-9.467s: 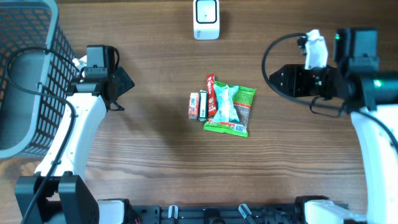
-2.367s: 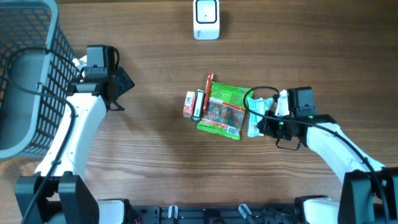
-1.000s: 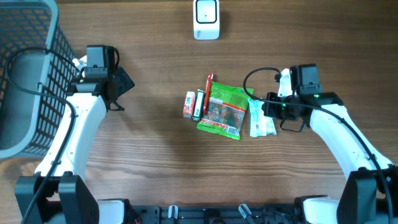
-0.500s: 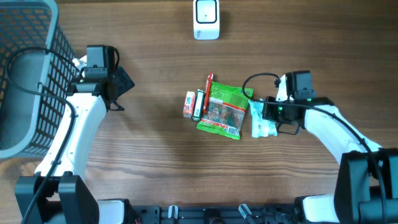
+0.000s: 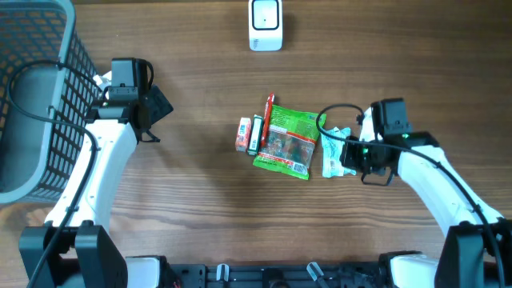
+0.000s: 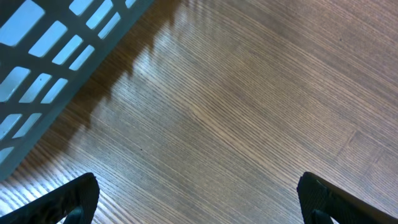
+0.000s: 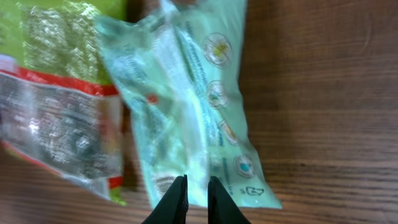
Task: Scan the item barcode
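Note:
A pale green packet (image 5: 331, 157) lies flat on the table, just right of a bright green snack bag (image 5: 284, 140). My right gripper (image 5: 346, 154) hovers over the packet's right end. In the right wrist view the packet (image 7: 186, 106) fills the middle. There my right gripper (image 7: 196, 190) is shut to a thin slit above the packet's lower edge, with nothing visibly pinched. The white scanner (image 5: 265, 24) stands at the far edge. My left gripper (image 6: 199, 199) is open wide over bare wood, far to the left (image 5: 164, 104).
A grey wire basket (image 5: 32, 96) fills the far left corner, and its wall (image 6: 37, 50) shows in the left wrist view. Two small boxes (image 5: 246, 134) and a red stick pack (image 5: 269, 104) lie against the snack bag's left side. The bag (image 7: 56, 93) borders the packet.
My right arm has come down and nearer over the pale packet, which stays beside the snack bag. The left arm has not moved.

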### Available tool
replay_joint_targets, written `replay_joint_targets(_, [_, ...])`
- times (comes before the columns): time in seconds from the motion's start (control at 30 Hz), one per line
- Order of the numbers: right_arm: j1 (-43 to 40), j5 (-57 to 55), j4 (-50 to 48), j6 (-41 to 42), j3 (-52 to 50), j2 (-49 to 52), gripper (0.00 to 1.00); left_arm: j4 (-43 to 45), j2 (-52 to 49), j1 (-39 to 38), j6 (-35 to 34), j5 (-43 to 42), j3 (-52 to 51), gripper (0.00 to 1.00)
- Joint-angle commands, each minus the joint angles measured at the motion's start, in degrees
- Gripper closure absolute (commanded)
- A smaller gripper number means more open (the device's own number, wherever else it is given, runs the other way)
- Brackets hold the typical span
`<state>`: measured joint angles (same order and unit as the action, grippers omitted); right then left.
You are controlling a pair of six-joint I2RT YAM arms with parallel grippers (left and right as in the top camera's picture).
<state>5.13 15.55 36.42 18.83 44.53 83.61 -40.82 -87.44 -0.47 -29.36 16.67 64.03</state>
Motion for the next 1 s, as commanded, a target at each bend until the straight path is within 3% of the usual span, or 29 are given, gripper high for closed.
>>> replay_joint_targets(0.0, [0.2, -2.3, -4.6, 3.9, -5.0, 1.7, 0.86, 0.0, -0.3, 0.2, 0.6, 0.9, 0.0, 0.0])
replay_joint_targets(0.17, [0.2, -2.1, -6.2, 4.0, -5.8, 1.9, 0.93, 0.0, -0.3, 0.2, 0.6, 0.9, 0.0, 0.0])
replay_joint_targets(0.3, [0.2, 3.8, 0.1, 1.9, 4.3, 0.6, 0.78, 0.0, -0.3, 0.2, 0.6, 0.9, 0.0, 0.0])
replay_joint_targets(0.43, [0.2, 4.0, 4.5, 0.0, 12.7, 0.3, 0.71, 0.0, -0.3, 0.2, 0.6, 1.0, 0.0, 0.0])
replay_joint_targets(0.73, [0.2, 3.3, -7.8, -2.9, 8.3, 5.4, 0.7, 0.0, -0.3, 0.2, 0.6, 1.0, 0.0, 0.0])
replay_joint_targets(0.97, [0.2, 1.6, -10.7, -5.2, 8.0, 12.9, 0.7, 0.0, -0.3, 0.2, 0.6, 0.9, 0.0, 0.0])
